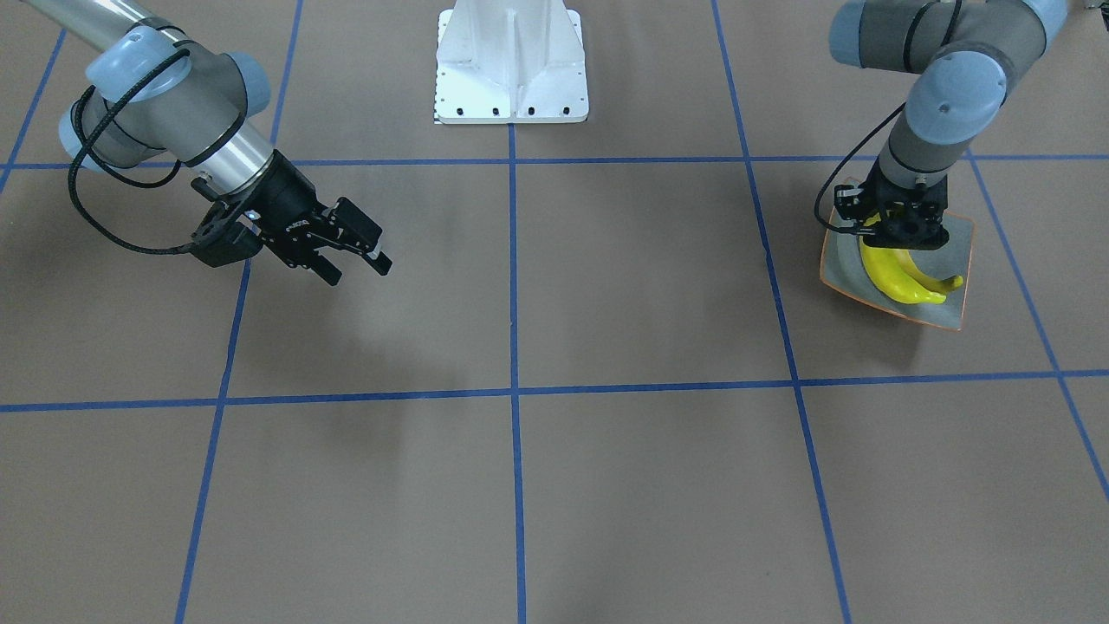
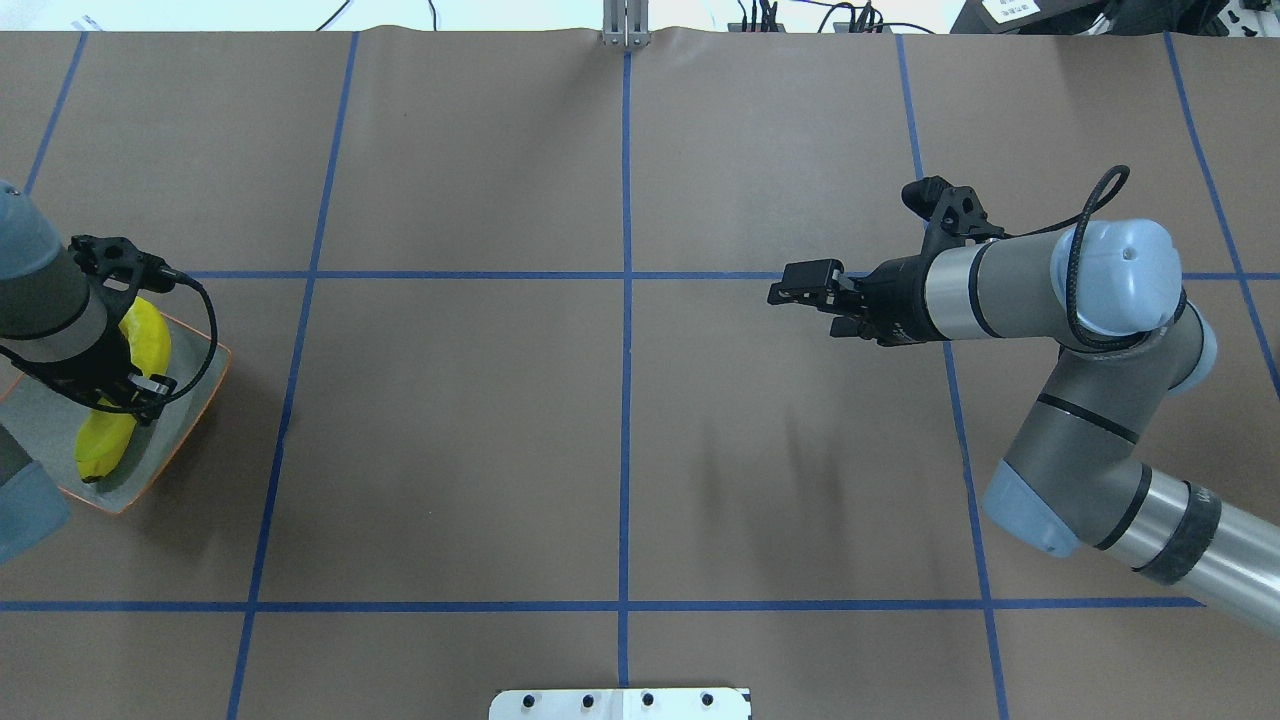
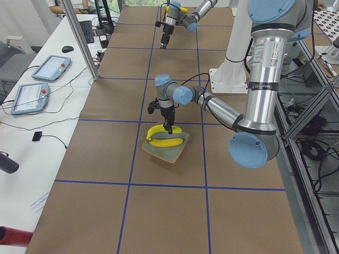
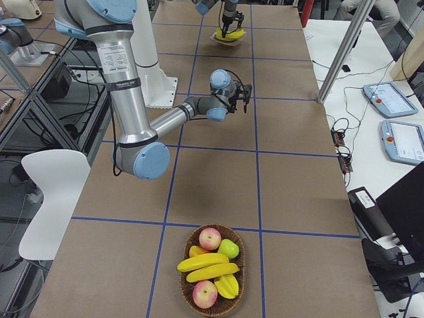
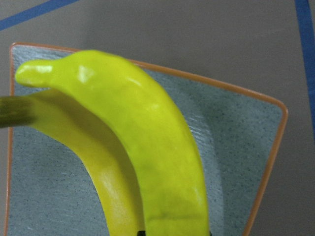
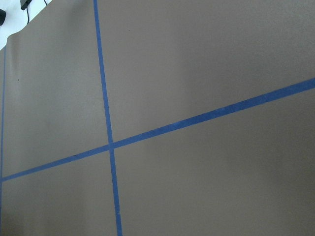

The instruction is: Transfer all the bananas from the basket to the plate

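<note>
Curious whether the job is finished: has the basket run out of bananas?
No, the right-side view shows at least two yellow bananas lying in the basket among the apples.

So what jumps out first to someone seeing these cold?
Two bright yellow bananas lie on the grey-green plate at the robot's left end of the table, with the left gripper directly over them. At the opposite end sits a basket holding more bananas. The right gripper hangs open and empty in between.
</note>
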Available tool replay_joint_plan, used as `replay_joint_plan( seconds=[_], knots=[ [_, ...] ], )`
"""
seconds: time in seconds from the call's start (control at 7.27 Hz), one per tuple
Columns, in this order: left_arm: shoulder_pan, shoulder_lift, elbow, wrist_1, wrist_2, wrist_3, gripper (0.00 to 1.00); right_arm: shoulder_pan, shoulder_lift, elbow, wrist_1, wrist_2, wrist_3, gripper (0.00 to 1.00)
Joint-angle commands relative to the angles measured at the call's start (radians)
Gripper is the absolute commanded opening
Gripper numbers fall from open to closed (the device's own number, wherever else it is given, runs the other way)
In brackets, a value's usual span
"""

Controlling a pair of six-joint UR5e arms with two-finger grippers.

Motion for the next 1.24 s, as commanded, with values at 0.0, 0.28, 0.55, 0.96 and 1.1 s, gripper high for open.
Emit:
replay_joint_plan(
  seconds=[0.0, 0.28, 0.55, 0.96, 1.1],
  knots=[
    [0.007, 0.0, 0.001, -0.003, 0.002, 0.002, 0.99, 0.0, -0.001, 0.0, 0.001, 0.0, 0.001, 1.0],
    [0.01, -0.011, -0.001, -0.01, -0.002, 0.0, 0.99, 0.001, -0.003, 0.005, 0.001, 0.0, 0.001, 1.0],
    [0.01, -0.032, -0.027, -0.009, -0.022, -0.001, 0.99, 0.017, -0.024, 0.015, 0.001, 0.008, -0.008, 1.0],
    [0.01, -0.103, -0.032, -0.01, -0.073, -0.011, 0.99, 0.281, -0.183, -0.009, -0.014, 0.214, -0.235, 1.0],
    [0.01, -0.104, -0.029, -0.013, -0.073, -0.012, 0.99, 0.42, -0.243, -0.07, -0.013, 0.327, -0.422, 1.0]
  ],
)
